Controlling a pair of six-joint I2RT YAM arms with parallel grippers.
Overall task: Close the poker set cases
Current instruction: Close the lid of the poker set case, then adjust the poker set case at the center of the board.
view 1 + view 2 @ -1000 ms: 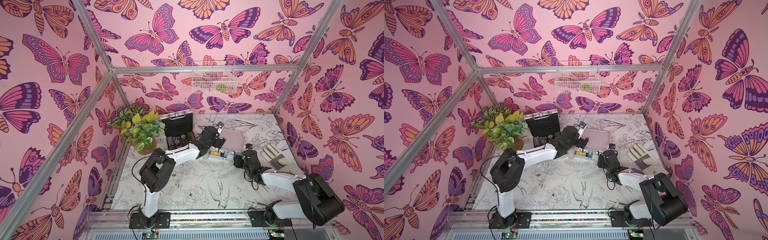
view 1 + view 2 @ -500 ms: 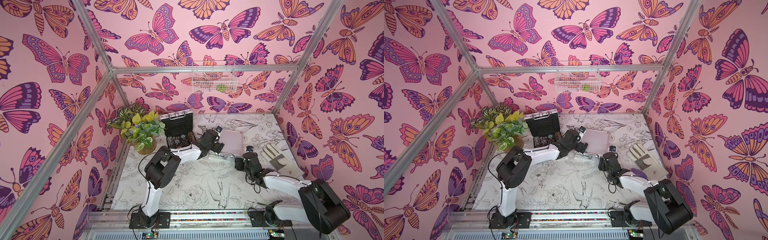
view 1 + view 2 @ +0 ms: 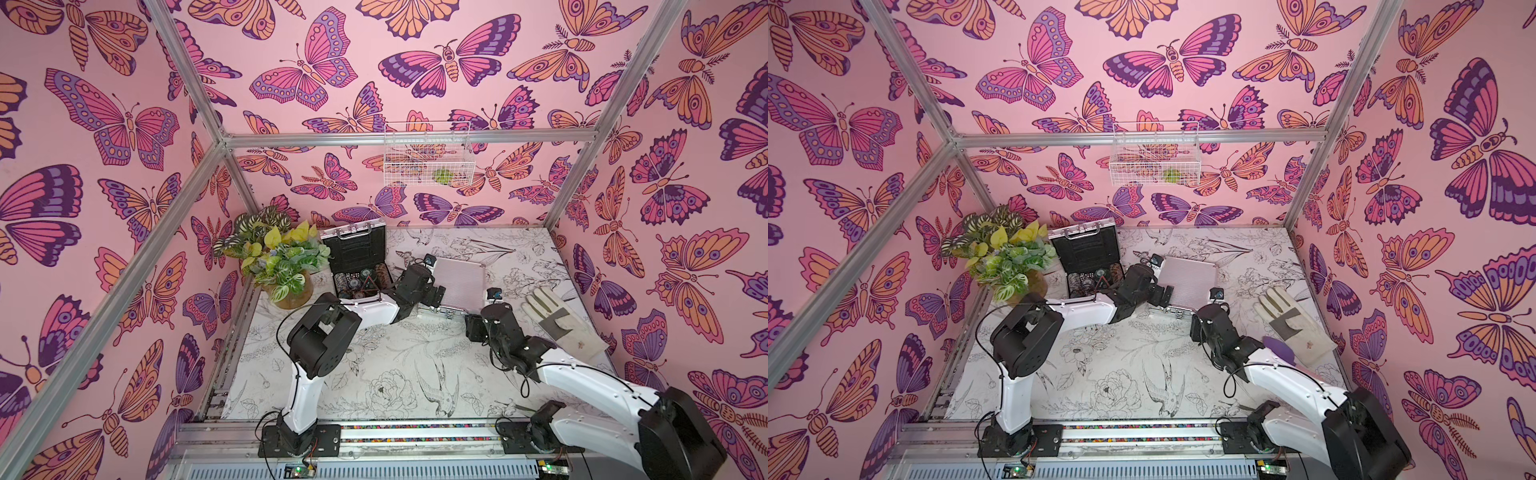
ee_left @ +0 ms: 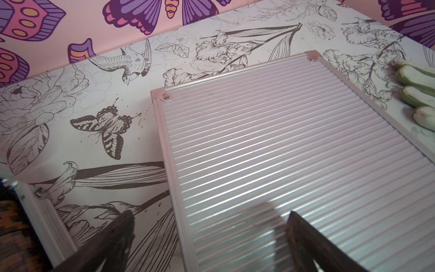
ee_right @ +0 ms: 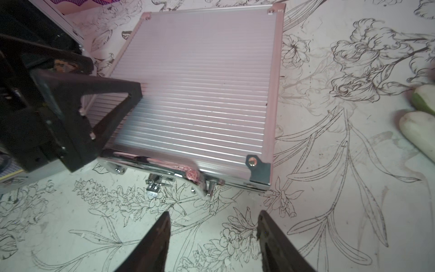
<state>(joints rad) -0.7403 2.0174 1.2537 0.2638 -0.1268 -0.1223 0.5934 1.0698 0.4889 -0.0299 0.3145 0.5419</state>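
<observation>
One poker set case (image 3: 461,282) (image 3: 1187,280) lies in the middle of the table with its ribbed silver lid (image 4: 270,153) (image 5: 200,82) down flat. Its chrome handle (image 5: 164,167) faces the front. The other case (image 3: 359,266) (image 3: 1088,257) stands open at the back left, black-lined lid upright and chips showing. My left gripper (image 3: 436,295) (image 3: 1165,293) (image 4: 210,213) is open at the shut case's near left corner, one finger over the lid and one beside it. My right gripper (image 3: 473,328) (image 3: 1196,328) (image 5: 213,213) is open over bare table just in front of that case.
A potted plant (image 3: 278,262) stands left of the open case. A white work glove (image 3: 557,320) (image 3: 1291,320) lies right of the shut case, by the right wall. A wire basket (image 3: 428,153) hangs on the back wall. A metal rail (image 3: 415,432) runs along the front edge.
The middle case's lid, partly raised a second ago with chips showing, has come down flat under my left gripper. My right gripper stays in front of it, jaws slightly wider.
</observation>
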